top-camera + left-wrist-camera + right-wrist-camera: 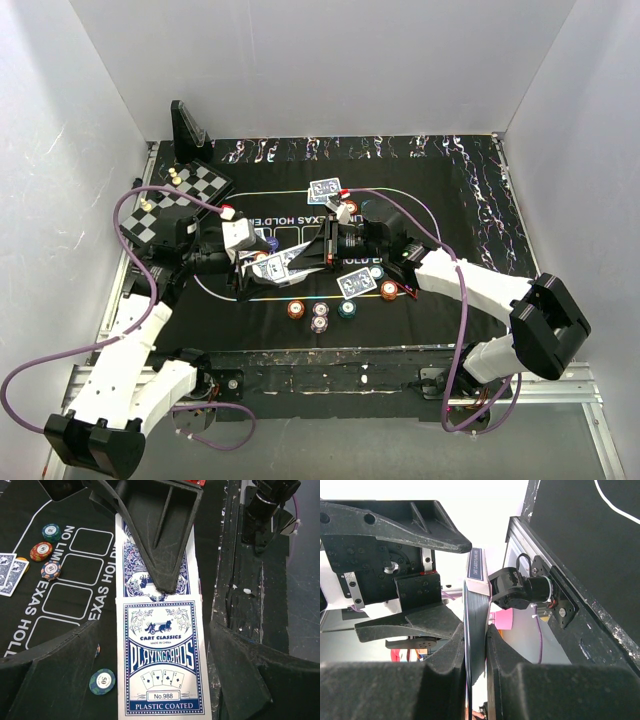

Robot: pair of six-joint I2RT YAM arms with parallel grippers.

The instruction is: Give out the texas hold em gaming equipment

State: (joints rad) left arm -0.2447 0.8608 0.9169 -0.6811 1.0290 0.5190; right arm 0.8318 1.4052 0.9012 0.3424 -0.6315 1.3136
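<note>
Chips (320,312) lie nearest, in a loose row on the black mat (440,200), with face-down cards (358,283) just beside them. Small, hard and low, they would, we judge, need a pinch across the rim. Above mid-mat the card pack (161,665) hangs between both hands: the right hand (475,630) is clamped across its flat faces, while the left hand (155,625) stands wide, one finger either side, touching nothing. We judge the pack light, stiff and slick in its glossy coat, best held across the broad faces near one end. Farther off lie the far cards (325,190) and, at far left, the chessboard (175,215). Arms hide mid-mat; the pack's far end is covered, and whether it is sealed we cannot tell.
</note>
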